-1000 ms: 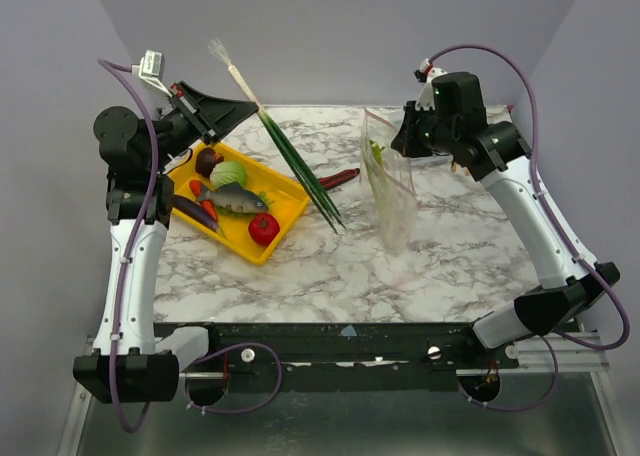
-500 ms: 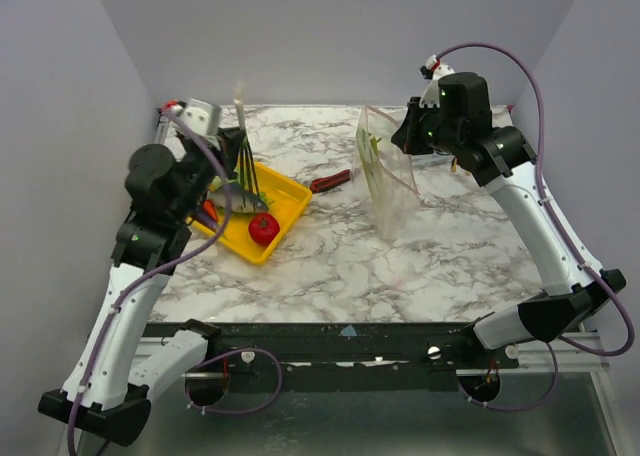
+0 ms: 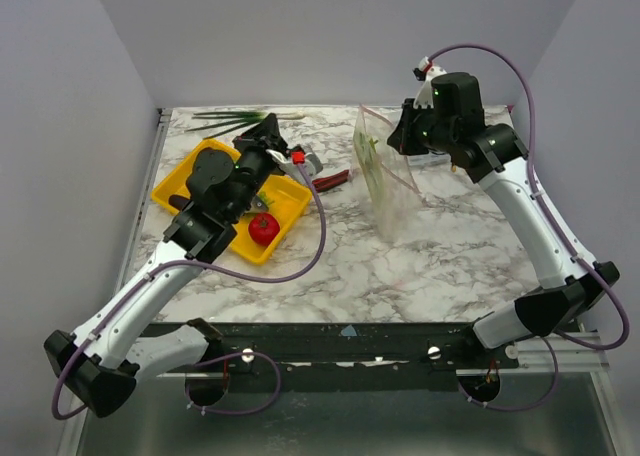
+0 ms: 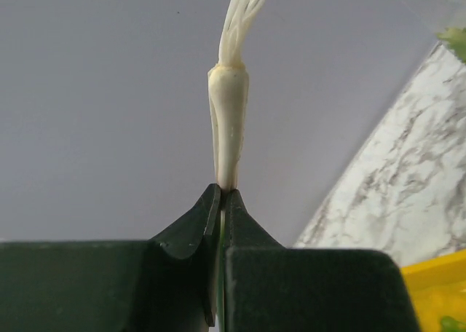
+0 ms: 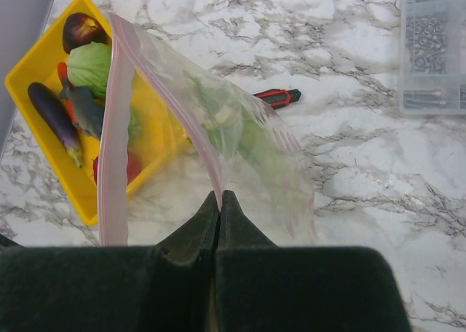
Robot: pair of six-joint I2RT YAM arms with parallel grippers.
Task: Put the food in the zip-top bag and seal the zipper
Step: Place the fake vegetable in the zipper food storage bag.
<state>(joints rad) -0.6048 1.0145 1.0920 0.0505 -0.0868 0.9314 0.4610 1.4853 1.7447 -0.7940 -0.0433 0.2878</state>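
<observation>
Left claw [image 4: 220, 201] clamped on white root end of green onion stalk [image 3: 232, 119], swung from above yellow tray [image 3: 180, 172] toward table's [image 3: 400, 276] far edge. Right claw [image 5: 219, 201] pinched shut on zip-top bag [image 3: 385, 181] rim, mouth held open. Stalk not yet bagged; zipper [image 5: 109, 150] unsealed.

We see the left arm stretched far and rightward from its near-left base, its left gripper [image 4: 220, 201] clamped tight. The right arm rises from the near-right base and bends leftward at the far side, its right gripper [image 5: 219, 201] pinched closed, held above the table.
</observation>
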